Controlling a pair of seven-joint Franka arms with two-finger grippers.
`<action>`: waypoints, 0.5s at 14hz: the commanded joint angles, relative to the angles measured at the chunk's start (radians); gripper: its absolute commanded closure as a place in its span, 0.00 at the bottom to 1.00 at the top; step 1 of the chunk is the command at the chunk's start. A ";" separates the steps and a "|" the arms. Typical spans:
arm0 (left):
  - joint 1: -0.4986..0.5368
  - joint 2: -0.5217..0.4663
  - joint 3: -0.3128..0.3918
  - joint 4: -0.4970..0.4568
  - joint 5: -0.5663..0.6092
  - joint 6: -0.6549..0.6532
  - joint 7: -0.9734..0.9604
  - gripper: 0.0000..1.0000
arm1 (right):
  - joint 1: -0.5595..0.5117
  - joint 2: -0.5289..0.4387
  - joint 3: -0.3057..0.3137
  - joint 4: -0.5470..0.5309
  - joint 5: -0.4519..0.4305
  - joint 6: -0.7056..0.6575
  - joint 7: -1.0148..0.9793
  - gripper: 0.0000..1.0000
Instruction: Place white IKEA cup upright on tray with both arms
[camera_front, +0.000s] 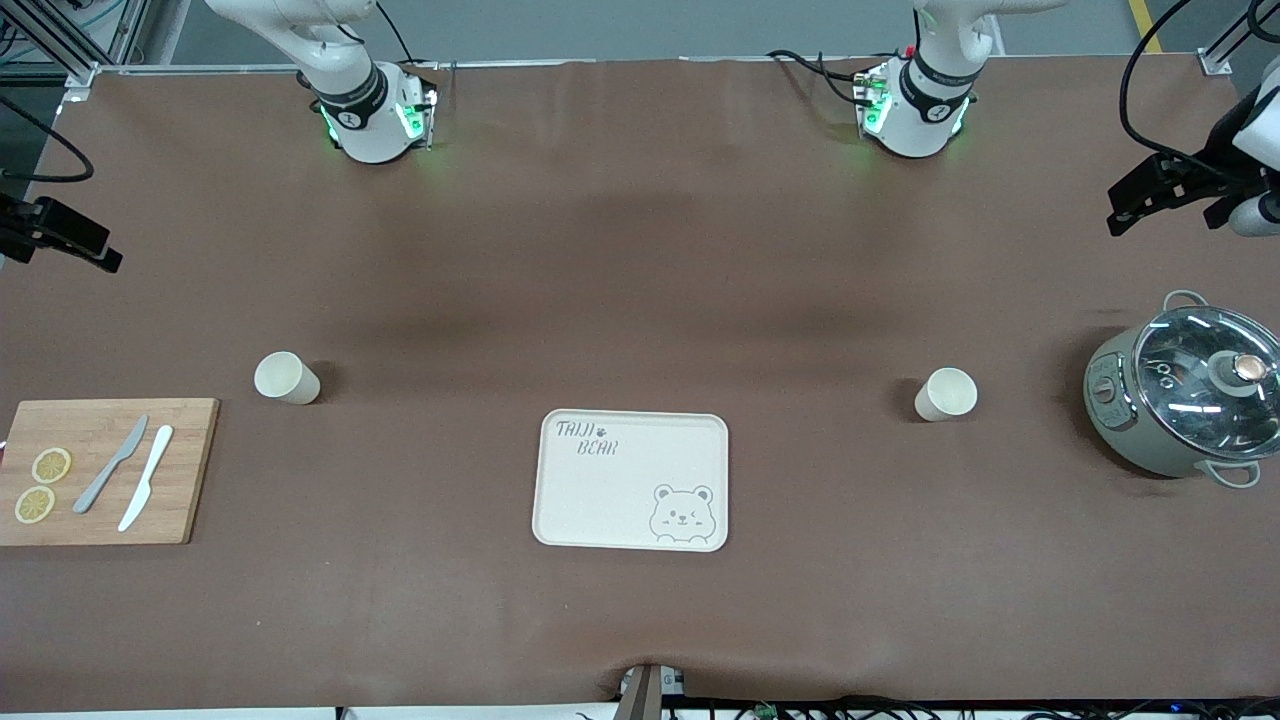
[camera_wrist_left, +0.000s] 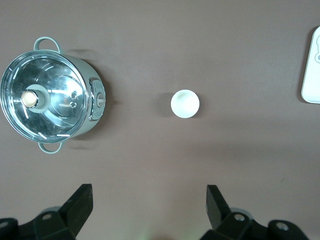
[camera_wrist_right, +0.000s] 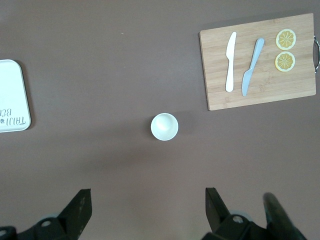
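Tray (camera_front: 632, 480) is lying flat at table centre, bare. One white cup (camera_front: 287, 378) is standing at its ten o'clock, toward the right arm's end; a second cup (camera_front: 946, 394) at two o'clock, beside the pot (camera_front: 1185, 403). Left gripper (camera_wrist_left: 150, 205) and right gripper (camera_wrist_right: 147, 207) are both hovering high over their cups, fingers spread, grasping nothing.

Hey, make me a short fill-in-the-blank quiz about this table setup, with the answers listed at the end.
1. The tray carries a cartoon ____ in one corner.
2. The cutting board holds two lemon slices and two ____.
3. The number of white cups standing on the table is ____.
4. The pot has a ____ lid.

Missing words: bear; knives; two; glass
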 joint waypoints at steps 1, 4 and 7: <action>-0.005 0.015 0.003 0.032 -0.016 -0.023 0.017 0.00 | -0.010 0.014 0.005 0.027 -0.011 -0.016 -0.008 0.00; -0.005 0.037 0.001 0.038 -0.016 -0.023 0.013 0.00 | -0.009 0.014 0.005 0.027 -0.011 -0.016 -0.005 0.00; -0.007 0.043 -0.002 0.032 -0.020 -0.023 0.008 0.00 | -0.009 0.014 0.005 0.024 -0.011 -0.018 0.002 0.00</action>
